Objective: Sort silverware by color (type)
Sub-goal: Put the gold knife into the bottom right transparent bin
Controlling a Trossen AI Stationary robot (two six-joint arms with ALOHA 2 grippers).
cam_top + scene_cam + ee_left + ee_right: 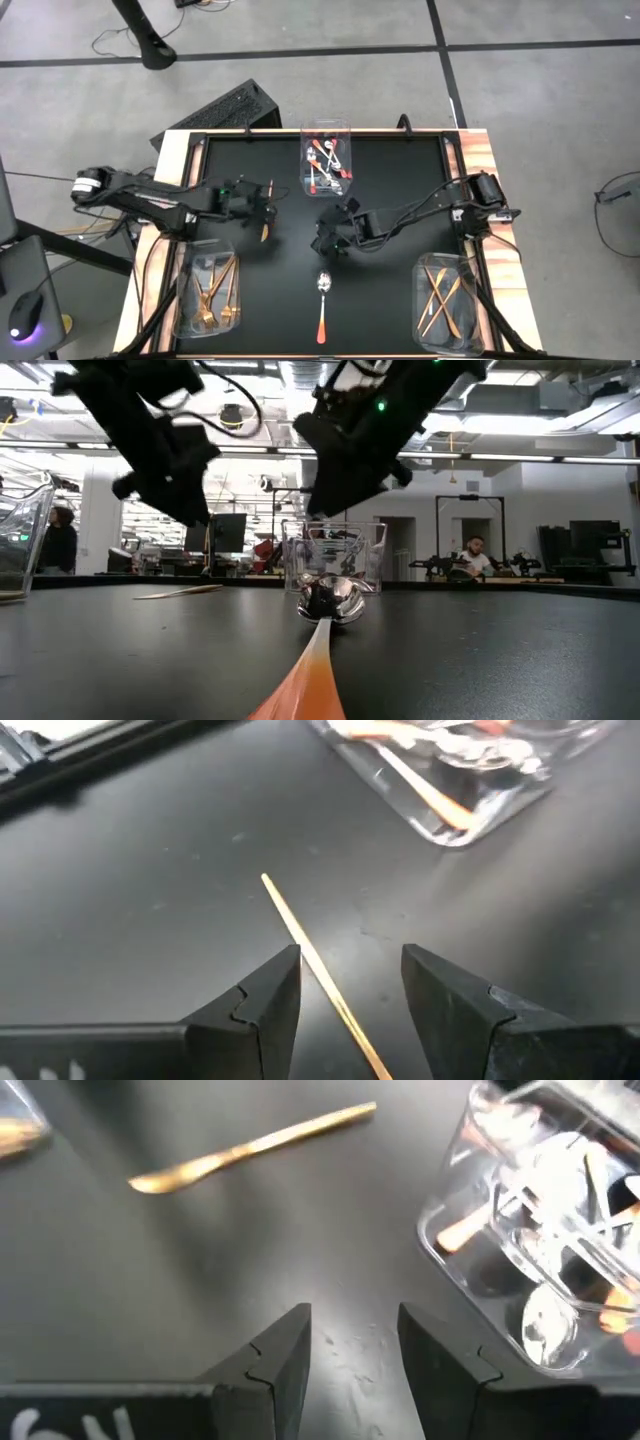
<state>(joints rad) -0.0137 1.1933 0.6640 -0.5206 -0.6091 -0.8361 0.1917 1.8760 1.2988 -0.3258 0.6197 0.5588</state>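
A thin gold knife [310, 960] lies flat on the black table; it also shows in the high view [266, 224] and the low view [180, 592]. My left gripper [350, 985] is open just above it, one finger on either side, touching nothing; in the high view it [265, 200] is left of centre. A spoon [322, 300] with a silver bowl [322, 600] and an orange handle lies near the table's near edge. My right gripper [352, 1342] is open and empty, hovering at the table's middle [326, 238], above and beyond the spoon.
A clear bin [327, 160] holding spoons stands at the far middle; it also shows in the right wrist view [550, 1250]. A clear bin [205, 290] with gold forks is at the near left. A clear bin [450, 300] with copper knives is at the near right.
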